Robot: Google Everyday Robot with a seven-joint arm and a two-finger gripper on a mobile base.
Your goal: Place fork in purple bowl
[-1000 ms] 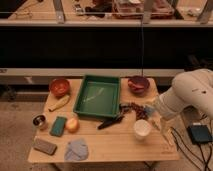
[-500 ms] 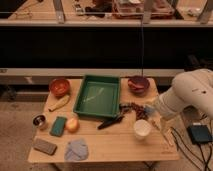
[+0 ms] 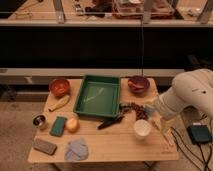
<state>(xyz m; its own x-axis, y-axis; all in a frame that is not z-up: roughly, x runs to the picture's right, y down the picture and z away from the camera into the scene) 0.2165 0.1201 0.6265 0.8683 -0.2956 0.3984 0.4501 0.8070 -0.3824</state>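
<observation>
The purple bowl (image 3: 138, 84) stands at the table's back right, just right of the green tray (image 3: 81, 102). A slim pale utensil, which I take to be the fork (image 3: 161, 127), lies slanted near the table's right edge, right of the white cup (image 3: 142, 128). My gripper (image 3: 145, 113) is at the end of the white arm (image 3: 187, 95), which reaches in from the right. It hovers high between the purple bowl and the white cup, just up-left of the fork. I cannot tell whether it touches the fork.
A pale green utensil (image 3: 95, 94) lies in the tray and a black-handled utensil (image 3: 110, 122) in front of it. The orange bowl (image 3: 59, 86), banana (image 3: 59, 103), metal cup (image 3: 39, 120), green sponge (image 3: 58, 126), an orange fruit (image 3: 72, 124), a grey block (image 3: 45, 146) and blue cloth (image 3: 76, 149) sit on the left.
</observation>
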